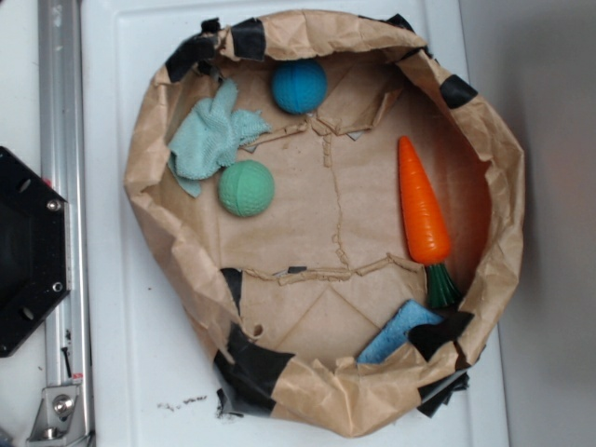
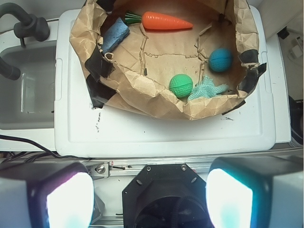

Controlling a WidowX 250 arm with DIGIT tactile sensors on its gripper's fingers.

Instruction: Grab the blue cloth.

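Task not yet begun. The blue cloth (image 1: 212, 138) lies untouched inside the paper nest (image 1: 484, 140), touching the green ball (image 1: 247, 188). The gripper (image 2: 148, 199), jaws released and empty, hangs well apart from the nest.

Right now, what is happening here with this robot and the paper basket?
Nothing is held yet. The end effector is open and sits high above the white table, away from the brown paper basket. The blue cloth lies untouched inside it, against the wall, beside the green ball. A blue ball, a toy carrot and a blue sponge are also inside.
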